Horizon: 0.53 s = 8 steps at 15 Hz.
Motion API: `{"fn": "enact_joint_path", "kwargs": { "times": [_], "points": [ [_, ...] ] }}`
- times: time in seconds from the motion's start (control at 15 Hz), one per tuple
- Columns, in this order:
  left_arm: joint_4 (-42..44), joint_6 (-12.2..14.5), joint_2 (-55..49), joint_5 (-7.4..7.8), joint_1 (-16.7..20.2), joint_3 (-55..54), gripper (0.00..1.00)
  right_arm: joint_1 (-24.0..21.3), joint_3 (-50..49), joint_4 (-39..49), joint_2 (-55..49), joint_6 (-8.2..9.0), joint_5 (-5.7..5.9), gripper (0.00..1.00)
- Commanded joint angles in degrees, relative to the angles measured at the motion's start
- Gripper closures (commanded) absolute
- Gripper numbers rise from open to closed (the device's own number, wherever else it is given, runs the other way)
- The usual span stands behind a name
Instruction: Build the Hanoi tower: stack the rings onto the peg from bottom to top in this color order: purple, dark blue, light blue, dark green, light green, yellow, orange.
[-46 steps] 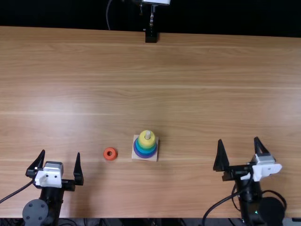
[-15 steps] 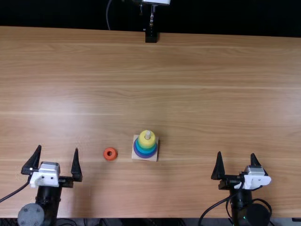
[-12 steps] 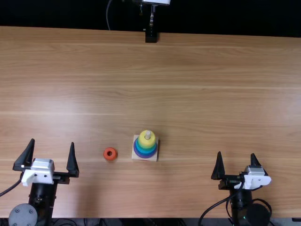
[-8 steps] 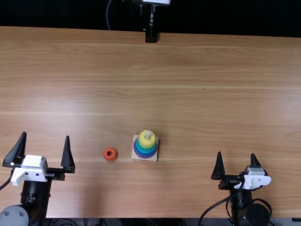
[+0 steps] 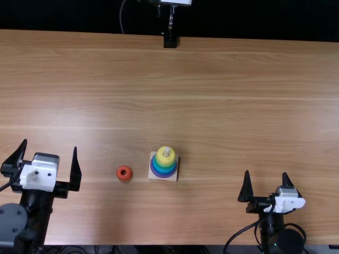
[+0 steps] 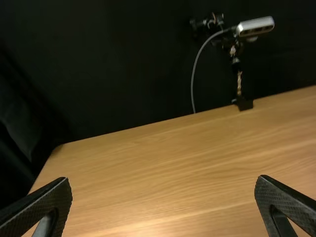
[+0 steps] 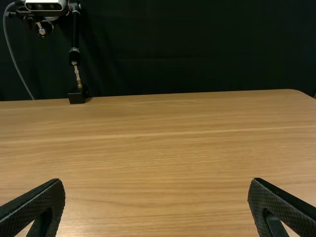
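Nearest me, low on the right of the top view, I've got my right gripper (image 5: 266, 171) above the near part of the wooden table (image 5: 212, 106), its two fingers (image 7: 34, 200) spread well apart, with tabletop between them in its own wrist view. Over on the left, my left gripper (image 5: 50, 143) reaches a bit farther out, pincer wide apart too, wood showing in the gap.

A little to the right of that one, here's the orange ring (image 5: 119, 173), lying flat on the table, hole facing up, apart from the tower. Just beyond it to the right sits the square base (image 5: 175, 177) with its stack: purple ring (image 5: 163, 175) at the bottom, blue and teal bands above, yellow ring (image 5: 166, 160) on top, and the peg (image 5: 166, 152) poking through. The thin bands in between are too small for me to count.

Way out at the far edge, a black stand (image 5: 170, 41) carries a camera (image 6: 255, 26) with a grey cable (image 6: 192, 84), against a black curtain (image 7: 197, 49).
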Motion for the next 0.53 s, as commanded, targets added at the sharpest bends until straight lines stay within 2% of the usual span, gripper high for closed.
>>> {"fn": "enact_joint_path", "kwargs": {
  "times": [0.0, 0.07, 0.13, 0.27, 0.47],
  "points": [
    [-0.30, 4.10, 0.63, -0.86, -1.35, 2.54, 0.00, -0.09, -0.86, 0.31, -0.71, 0.06, 0.49, 0.00],
    [-0.09, 4.21, 0.46, -2.34, -1.52, 2.27, 0.00, -0.09, -0.86, 0.31, -0.71, 0.06, 0.49, 0.00],
    [-0.30, 4.32, 0.81, -3.18, -1.79, 2.45, 0.00, -0.09, -0.86, 0.31, -0.71, 0.06, 0.49, 0.00],
    [-0.19, 4.32, 1.33, -2.97, -4.07, 2.54, 0.00, -0.09, -0.86, 0.31, -0.71, 0.06, 0.49, 0.00],
    [-1.88, 4.32, 10.91, -2.34, -4.60, 6.14, 0.00, -0.09, -0.86, 0.31, -0.71, 0.06, 0.49, 0.00]
  ]
}}
